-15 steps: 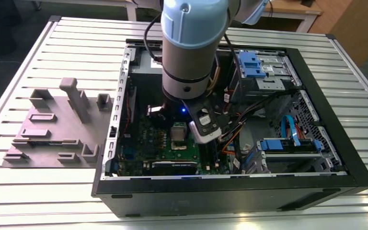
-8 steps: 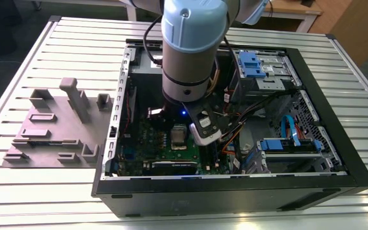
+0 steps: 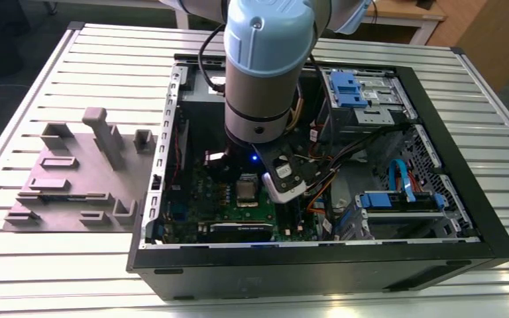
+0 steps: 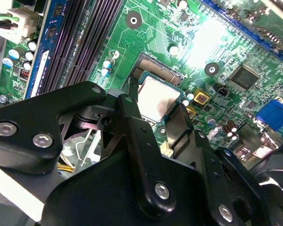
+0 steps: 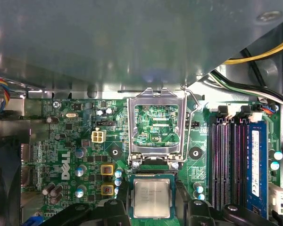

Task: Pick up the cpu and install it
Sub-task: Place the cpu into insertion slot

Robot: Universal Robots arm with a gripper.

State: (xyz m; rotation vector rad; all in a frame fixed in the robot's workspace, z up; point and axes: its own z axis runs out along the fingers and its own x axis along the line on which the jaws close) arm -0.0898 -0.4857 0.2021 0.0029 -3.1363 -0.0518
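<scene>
Second wrist view: the black two-fingered gripper (image 4: 153, 107) is closed to a narrow gap, its fingertips (image 4: 128, 104) pressed against two opposite edges of the cpu (image 4: 158, 96). The cpu is a small flat square chip with a silvery-grey metal lid and a thin greenish rim. It sits level in that grip, low over the dark square socket (image 4: 155, 70), whose far strip of contacts shows just beyond the chip's edge.

In the first wrist view the hinged bright metal load plate (image 5: 155, 96) stands swung open next to the cpu, with the green motherboard (image 5: 75, 141) around it and long dark memory slots (image 5: 226, 160) to one side. The exterior view shows the board lying inside an open black computer case (image 3: 325, 271).

The chip is probably light and rigid, with a smooth lid and a delicate underside. The bare opposite edges look like the right place to hold it.
</scene>
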